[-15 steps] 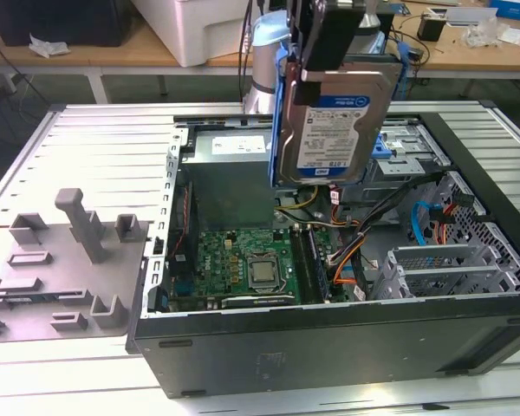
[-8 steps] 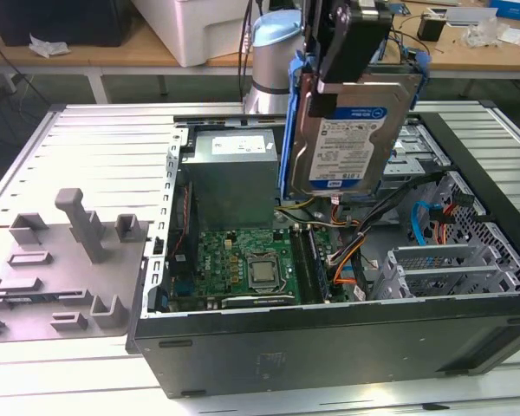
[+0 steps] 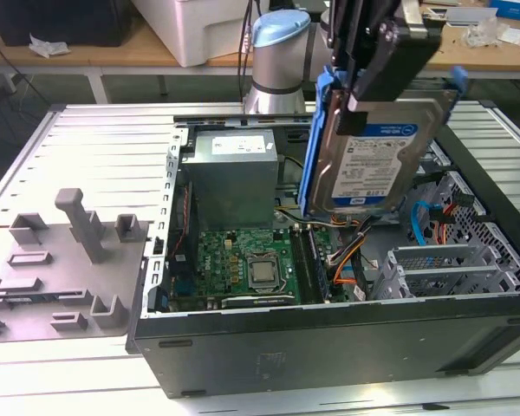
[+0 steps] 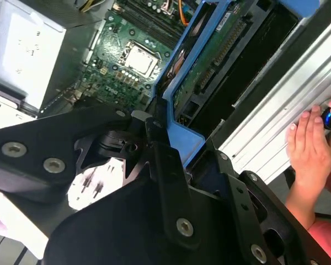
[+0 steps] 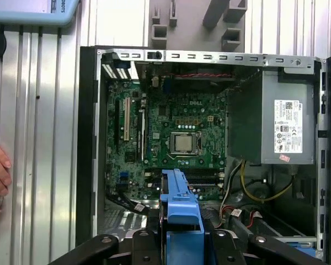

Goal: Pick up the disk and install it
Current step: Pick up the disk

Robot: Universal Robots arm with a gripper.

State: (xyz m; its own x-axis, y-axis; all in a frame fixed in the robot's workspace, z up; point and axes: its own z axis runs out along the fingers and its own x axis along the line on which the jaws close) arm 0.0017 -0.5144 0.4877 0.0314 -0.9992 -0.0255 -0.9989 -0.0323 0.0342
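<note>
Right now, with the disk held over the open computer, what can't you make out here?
The disk: its top edge, in the exterior view, is covered by the gripper.
The computer case: the part behind the disk, in the exterior view, is hidden by it.
The hand: cut off by the picture's edge in the second wrist view.

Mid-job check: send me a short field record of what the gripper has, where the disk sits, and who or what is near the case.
gripper: black gripper, jaws shut on the disk
disk: silver-grey hard drive in blue plastic caddy, on edge, held above the open black computer case
installed: not yet
inside case: green motherboard, grey power supply box
person: hand at the edge of the ribbed metal table
</note>
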